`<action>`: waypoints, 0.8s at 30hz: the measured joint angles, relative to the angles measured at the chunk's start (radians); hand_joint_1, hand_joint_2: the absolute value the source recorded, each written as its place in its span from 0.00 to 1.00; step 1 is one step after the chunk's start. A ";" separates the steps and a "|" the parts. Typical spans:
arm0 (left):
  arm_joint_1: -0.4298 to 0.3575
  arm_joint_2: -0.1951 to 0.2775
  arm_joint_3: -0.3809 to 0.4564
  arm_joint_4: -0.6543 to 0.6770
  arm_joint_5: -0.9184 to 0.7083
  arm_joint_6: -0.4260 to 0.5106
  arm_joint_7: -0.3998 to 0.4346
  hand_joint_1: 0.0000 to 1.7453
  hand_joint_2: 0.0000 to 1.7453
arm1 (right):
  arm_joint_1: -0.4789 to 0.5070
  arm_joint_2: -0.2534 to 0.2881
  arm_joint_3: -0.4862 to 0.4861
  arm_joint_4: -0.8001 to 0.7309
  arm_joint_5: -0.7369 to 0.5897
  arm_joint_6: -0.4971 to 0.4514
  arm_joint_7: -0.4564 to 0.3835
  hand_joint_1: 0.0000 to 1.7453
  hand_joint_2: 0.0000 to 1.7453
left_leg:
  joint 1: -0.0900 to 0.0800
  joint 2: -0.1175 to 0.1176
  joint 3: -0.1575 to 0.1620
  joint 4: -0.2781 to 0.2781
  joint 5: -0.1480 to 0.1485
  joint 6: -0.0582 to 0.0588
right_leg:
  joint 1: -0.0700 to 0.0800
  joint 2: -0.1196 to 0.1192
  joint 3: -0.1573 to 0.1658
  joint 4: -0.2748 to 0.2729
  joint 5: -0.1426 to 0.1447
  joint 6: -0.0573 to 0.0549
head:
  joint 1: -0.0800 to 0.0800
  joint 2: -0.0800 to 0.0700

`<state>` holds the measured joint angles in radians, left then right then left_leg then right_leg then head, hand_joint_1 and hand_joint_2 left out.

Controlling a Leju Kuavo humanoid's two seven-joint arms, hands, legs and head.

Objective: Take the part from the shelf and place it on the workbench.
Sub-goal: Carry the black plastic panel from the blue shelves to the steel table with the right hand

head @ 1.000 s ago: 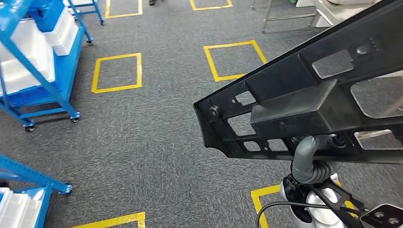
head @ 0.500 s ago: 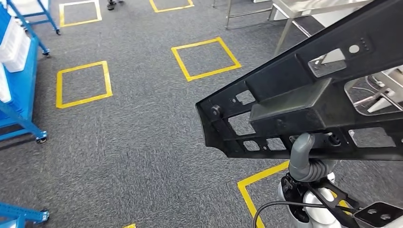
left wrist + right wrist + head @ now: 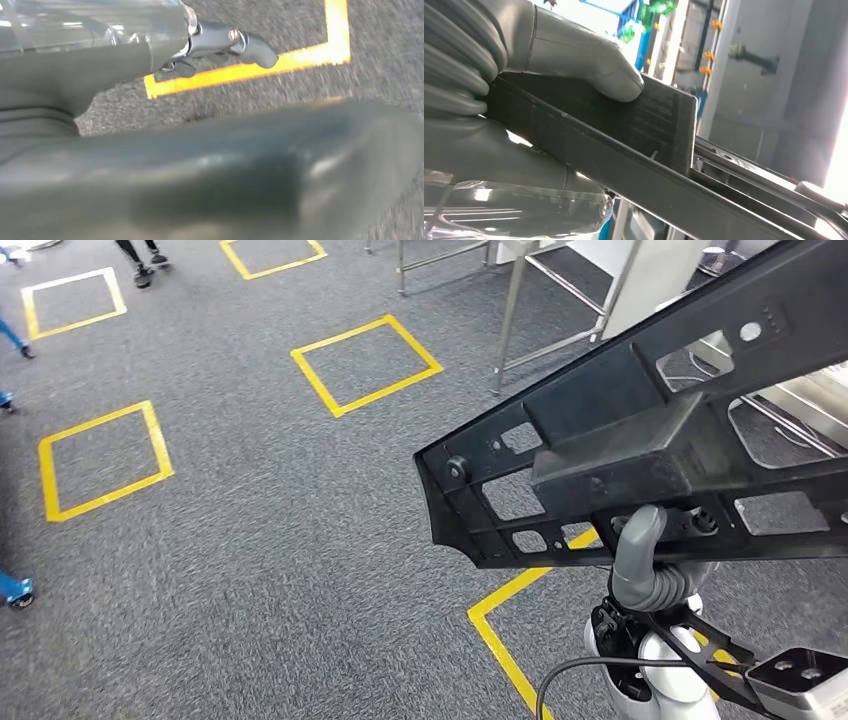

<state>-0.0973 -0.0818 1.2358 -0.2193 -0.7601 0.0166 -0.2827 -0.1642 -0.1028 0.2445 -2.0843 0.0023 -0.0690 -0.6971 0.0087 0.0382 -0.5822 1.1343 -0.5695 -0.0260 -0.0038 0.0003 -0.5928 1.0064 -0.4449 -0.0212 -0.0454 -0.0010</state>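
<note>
Right robot hand is clamped on long black perforated plastic part, carried aloft over grey carpet floor. Left robot hand is open and empty. Camera has swung off blue shelves; steel-legged worktop now seen ahead, so drop-off judged near

Grey carpet floor carries yellow tape squares: one at the left, one up the middle, another at the far top. Metal table legs stand at the upper right. A person's feet show at the top left, blue caster at the left edge
</note>
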 joint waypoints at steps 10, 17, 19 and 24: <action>0.006 0.002 -0.003 0.000 -0.010 0.002 -0.007 0.00 0.00 | 0.004 0.000 0.000 0.006 -0.013 0.002 0.000 1.00 1.00 | 0.002 -0.111 0.013 -0.118 0.108 0.021 | -0.003 0.133 -0.002 0.011 -0.004 0.019 | 0.000 0.000; 0.006 0.001 -0.006 0.000 -0.009 -0.001 -0.016 0.00 0.00 | 0.005 0.000 0.001 0.010 -0.017 0.017 0.000 1.00 1.00 | 0.000 -0.024 0.024 -0.142 0.117 0.051 | -0.007 0.011 -0.125 0.246 -0.119 0.049 | 0.000 0.000; 0.006 0.002 -0.007 0.000 -0.010 -0.002 -0.017 0.00 0.00 | 0.006 0.000 0.002 0.014 -0.017 0.016 0.000 1.00 1.00 | -0.001 0.003 0.024 -0.141 0.114 0.050 | -0.013 0.006 -0.141 0.275 -0.110 0.054 | 0.000 0.000; 0.005 0.001 -0.009 0.000 -0.010 0.005 -0.007 0.00 0.00 | 0.000 0.001 0.002 0.018 -0.021 0.038 0.000 1.00 1.00 | -0.007 0.056 0.035 -0.136 0.099 0.029 | -0.003 -0.074 -0.003 0.013 -0.003 0.041 | 0.000 0.000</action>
<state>-0.0924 -0.0809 1.2264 -0.2193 -0.7700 0.0211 -0.2901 -0.1639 -0.1020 0.2470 -2.0660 -0.0185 -0.0306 -0.6971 0.0013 0.0947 -0.5467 0.9984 -0.4701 0.0032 -0.0063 -0.0739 -0.5957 1.0191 -0.4481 0.0197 -0.0454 -0.0011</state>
